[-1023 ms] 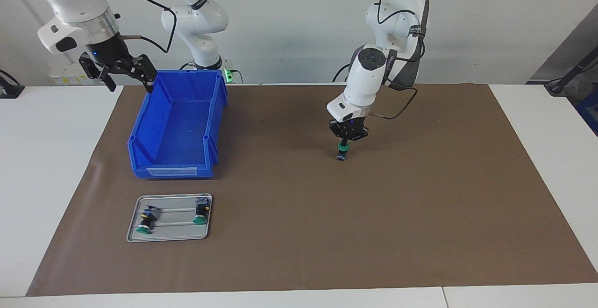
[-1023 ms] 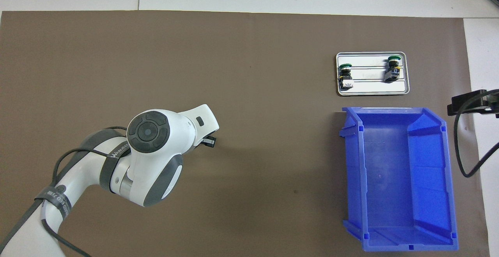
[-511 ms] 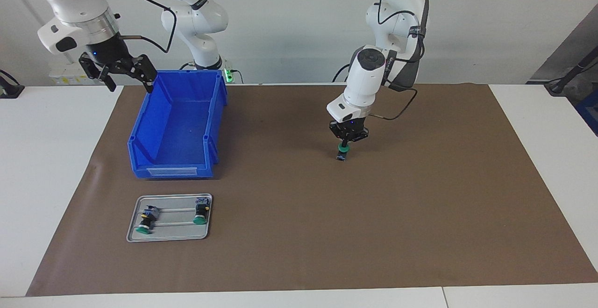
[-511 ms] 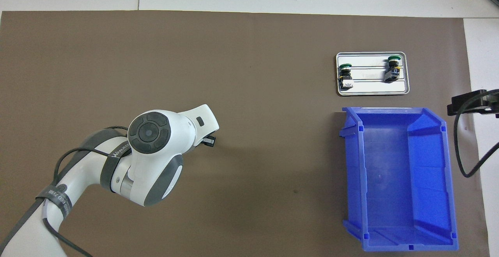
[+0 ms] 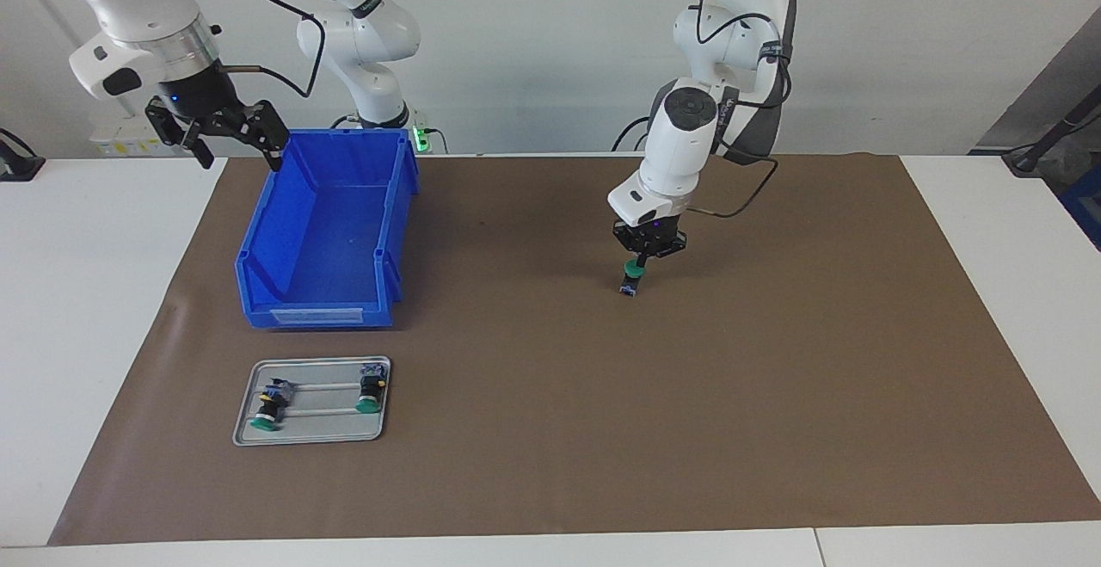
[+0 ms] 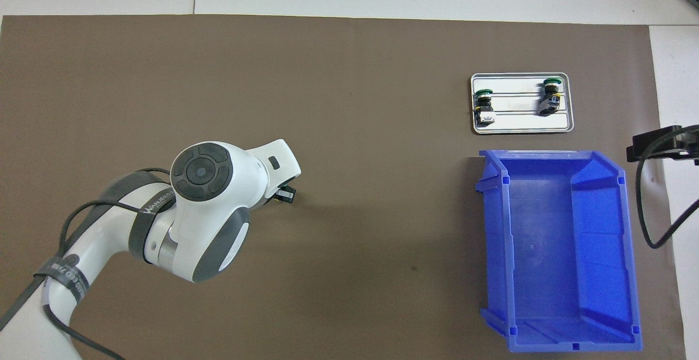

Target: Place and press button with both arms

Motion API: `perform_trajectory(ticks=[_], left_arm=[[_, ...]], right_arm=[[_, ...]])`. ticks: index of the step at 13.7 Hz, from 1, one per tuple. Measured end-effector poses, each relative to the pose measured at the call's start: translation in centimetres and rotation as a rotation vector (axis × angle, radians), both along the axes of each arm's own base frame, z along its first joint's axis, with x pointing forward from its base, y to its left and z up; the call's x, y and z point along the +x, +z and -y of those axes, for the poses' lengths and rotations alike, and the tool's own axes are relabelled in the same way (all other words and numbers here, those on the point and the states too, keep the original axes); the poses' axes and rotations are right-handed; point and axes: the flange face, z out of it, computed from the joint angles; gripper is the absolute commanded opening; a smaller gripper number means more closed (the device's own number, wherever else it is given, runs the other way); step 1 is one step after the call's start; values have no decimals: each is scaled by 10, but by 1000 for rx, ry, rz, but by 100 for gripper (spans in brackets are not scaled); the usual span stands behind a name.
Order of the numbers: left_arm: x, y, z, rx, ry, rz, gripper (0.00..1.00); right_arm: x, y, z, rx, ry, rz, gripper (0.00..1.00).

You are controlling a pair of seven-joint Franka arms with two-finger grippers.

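A green-capped button (image 5: 633, 274) stands on its terminal block on the brown mat (image 5: 774, 378), near the middle. My left gripper (image 5: 641, 261) points down with its fingers together, their tip at the green cap. In the overhead view the left arm's wrist (image 6: 218, 185) hides the button, and only a black part of the gripper shows. My right gripper (image 5: 239, 152) is open and empty. It hangs in the air beside the blue bin's (image 5: 318, 313) corner nearest the robots, and the right arm waits.
The empty blue bin (image 6: 494, 240) stands at the right arm's end of the mat. Farther from the robots lies a small metal tray (image 5: 310, 439) with two more green-capped buttons (image 5: 267, 412) (image 5: 370, 395). The tray also shows in the overhead view (image 6: 521, 130).
My left arm's wrist has shifted a little up and toward the left arm's end of the table. The button has stayed standing where it was. The right arm has not moved.
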Motion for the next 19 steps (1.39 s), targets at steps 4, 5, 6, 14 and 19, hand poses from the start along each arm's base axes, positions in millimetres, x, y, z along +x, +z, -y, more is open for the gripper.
perform_trajectory(ticks=[4, 5, 6, 14, 19], left_arm=[[29, 29, -63, 0, 64, 23, 100], [36, 39, -79, 6, 85, 9, 100], [45, 55, -95, 12, 102, -8, 100], [76, 202, -193, 16, 99, -10, 100], [64, 249, -220, 23, 78, -49, 100]], right_arm=[[0, 0, 0, 0, 0, 0, 100], [0, 0, 0, 0, 0, 0, 100], [0, 0, 0, 0, 0, 0, 100], [0, 0, 0, 0, 0, 0, 100], [0, 0, 0, 0, 0, 0, 100]])
